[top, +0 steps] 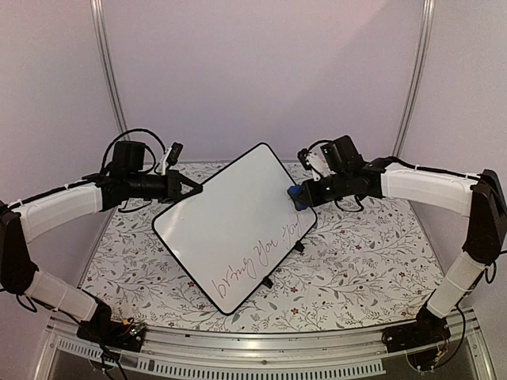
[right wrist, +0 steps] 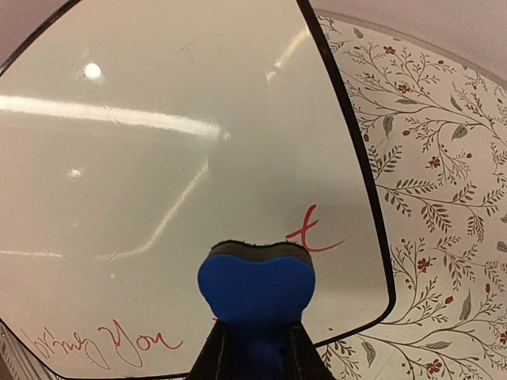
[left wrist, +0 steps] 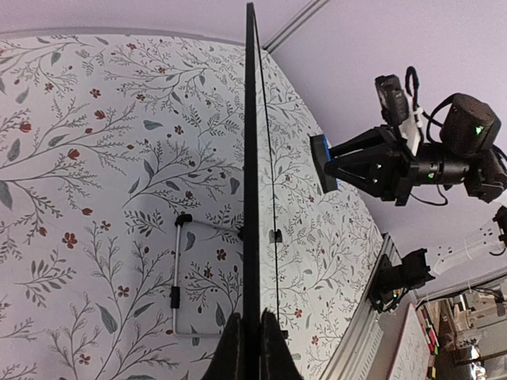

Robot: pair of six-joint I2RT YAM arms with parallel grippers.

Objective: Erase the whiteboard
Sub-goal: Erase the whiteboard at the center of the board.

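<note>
- Left end effector [top: 188,187]: pinched shut on the upper-left rim of the whiteboard [top: 230,222], which is held tilted over the floral table [top: 364,269]. Whether the lowest corner rests on the table cannot be told.
- Right end effector [top: 298,196]: closed around a blue eraser [right wrist: 255,289], felt face forward.
- Hazard 1: the board is gripped at one narrow point only. Wiping pressure far from that point is judged likely to swing the board or pull its rim out of the fingers.
- Hazard 2: the eraser is set close to the right rim. A stroke could run off the edge and catch on it.
- Hazard 3: most of the red writing [top: 261,265] lies along the lower edge, well apart from the eraser, so it may be missed.
- Relation: the board lies between the two end effectors. The eraser is placed just beside the last word of the red writing [right wrist: 310,235]. Contact with the surface cannot be confirmed.
</note>
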